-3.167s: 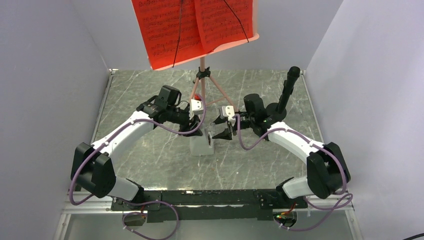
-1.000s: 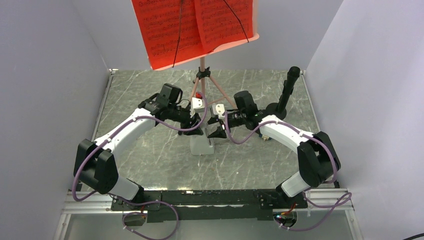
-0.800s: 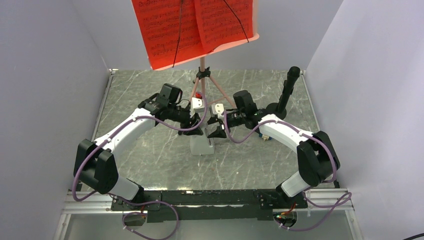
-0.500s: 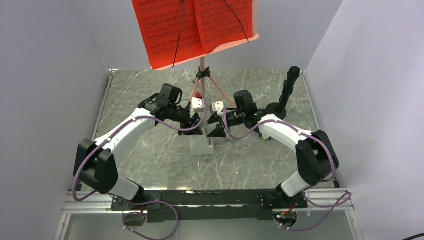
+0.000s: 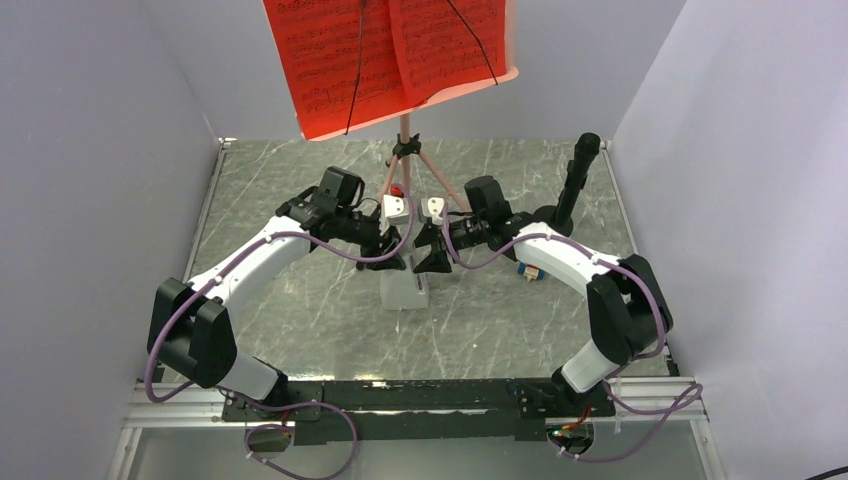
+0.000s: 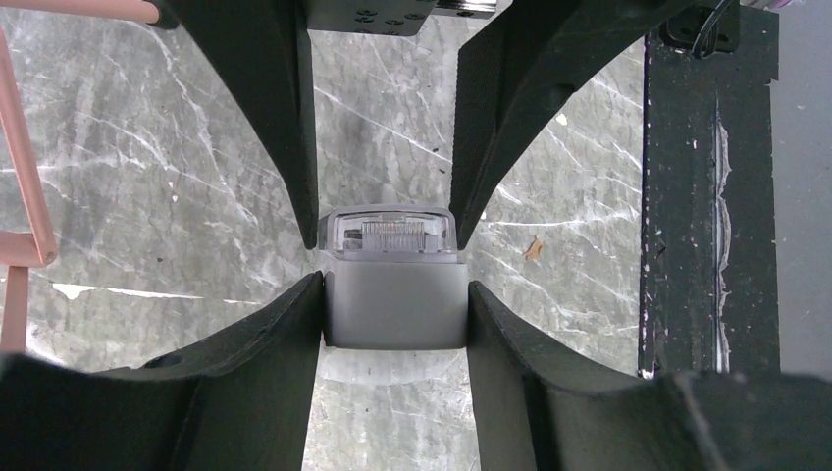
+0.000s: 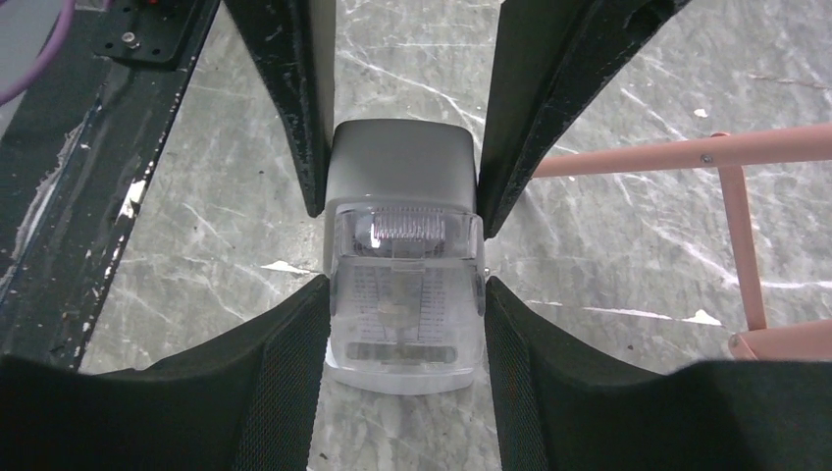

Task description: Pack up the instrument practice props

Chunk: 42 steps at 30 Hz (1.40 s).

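Where both arms meet near the middle of the grey marbled tabletop [image 5: 290, 190], the small white metronome [image 5: 405, 291] stands upright. The left gripper [image 5: 393, 262] is part open, fingers clamped against its sides. The right gripper [image 5: 432, 260], also part open, straddles it closely; whether it presses cannot be told. At the far edge stands the pink music stand [image 5: 405, 150], holding red sheet-music pages [image 5: 385, 55].

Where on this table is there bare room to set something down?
Bare table left of the left arm and the near strip between metronome and base rail. Crowded: centre, around metronome, music stand legs and toy blocks.
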Motion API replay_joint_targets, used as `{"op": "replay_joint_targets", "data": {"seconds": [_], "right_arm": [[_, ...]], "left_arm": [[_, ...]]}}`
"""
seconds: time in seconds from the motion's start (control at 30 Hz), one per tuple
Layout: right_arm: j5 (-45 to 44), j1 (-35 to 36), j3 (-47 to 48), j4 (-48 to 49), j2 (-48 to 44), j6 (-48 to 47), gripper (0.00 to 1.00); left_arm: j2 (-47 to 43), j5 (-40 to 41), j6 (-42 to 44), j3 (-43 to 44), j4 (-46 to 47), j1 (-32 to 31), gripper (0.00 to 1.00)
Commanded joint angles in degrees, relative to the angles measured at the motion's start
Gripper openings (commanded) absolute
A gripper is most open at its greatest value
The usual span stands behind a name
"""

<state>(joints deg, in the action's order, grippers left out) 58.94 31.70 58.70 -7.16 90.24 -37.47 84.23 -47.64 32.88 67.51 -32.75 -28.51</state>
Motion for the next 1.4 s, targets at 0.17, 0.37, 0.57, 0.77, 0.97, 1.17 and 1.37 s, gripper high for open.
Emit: {"op": "replay_joint_targets", "data": {"seconds": [0.17,0.37,0.57,0.77,0.97,1.17,1.37], "right_arm": [[-0.35,1.04,1.14,-9.98,4.17,1.78,0.0],[-0.07,1.28,-0.12,-7.27,2.54,4.99,0.0],[-6.51,4.14,-0.28,-7.03,4.13,4.38,0.0],[-3.13,4.42,-3.01,-5.12,1.36,-0.49,0.0],[-2.81,3.88,-2.68,-9.79,1.09,-6.19,0.0],[-9.82,4.68,-6.5,-5.36,-3.14,-4.53,0.0],[-9.17,4.41,-7.51,-2.4,-5.92,2.01,0.0]], "left_arm": [[0.92,1.86,-0.15,-1.02,2.55,0.13,0.01],[0.31,2.72,-0.91,-2.23,4.08,0.15,0.01],[0.25,2.1,-2.62,-3.03,6.24,0.17,0.01],[1.24,0.73,-6.33,-2.8,8.8,-0.07,0.01],[0.99,-0.34,-6.11,-4.71,9.84,0.32,0.01],[0.44,-0.27,-6.48,-6.02,10.27,0.42,0.01],[0.41,0.19,-5.88,-5.87,9.26,0.49,0.01]]}}
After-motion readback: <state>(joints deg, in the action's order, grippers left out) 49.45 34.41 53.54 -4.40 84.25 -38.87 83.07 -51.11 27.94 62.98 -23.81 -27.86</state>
